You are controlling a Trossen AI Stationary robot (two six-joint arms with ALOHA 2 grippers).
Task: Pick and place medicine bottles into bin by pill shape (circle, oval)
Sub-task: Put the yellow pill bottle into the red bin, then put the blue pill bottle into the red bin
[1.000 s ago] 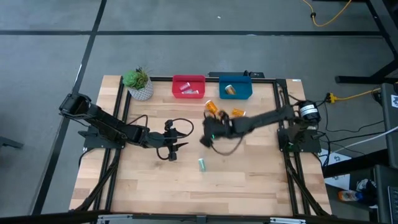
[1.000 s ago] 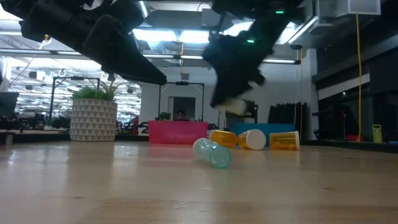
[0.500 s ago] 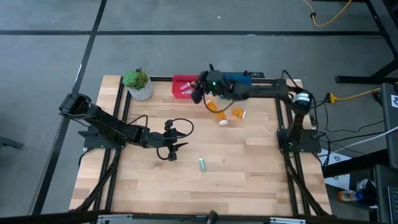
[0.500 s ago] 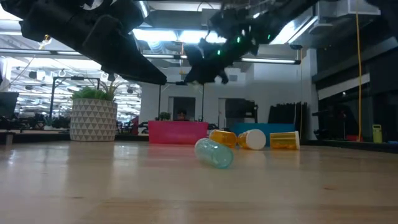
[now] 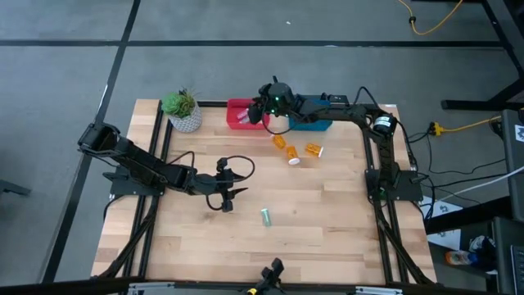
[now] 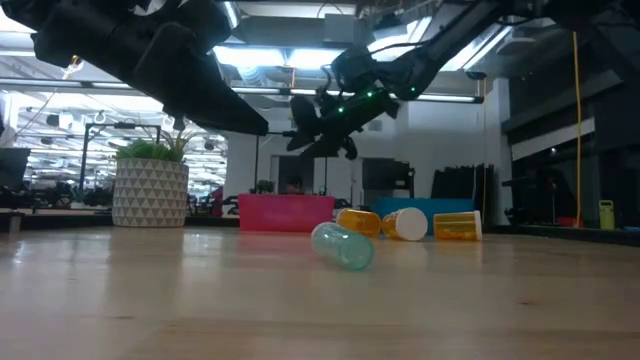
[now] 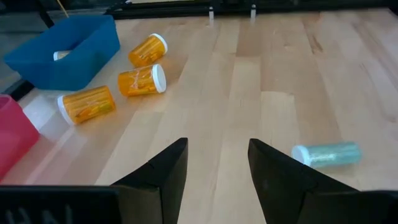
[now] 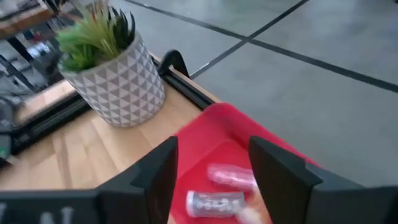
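Note:
My right gripper hangs open and empty above the red bin, which holds pale vials lying on its floor. It also shows in the low view, high over the bins. My left gripper is open and empty above the table's middle left. A teal vial lies on its side on the wood, right of the left gripper. Three orange bottles with white caps lie on their sides in front of the blue bin.
A potted plant in a white patterned pot stands at the far left, beside the red bin. The blue bin holds something pale. Black rails frame the table. Bare wood lies toward the near edge.
My right gripper has swung from the middle of the table toward the far edge and a little left, rising, and now hangs over the red bin. The orange bottle that the arm covered shows again. My left arm and the teal vial have kept still.

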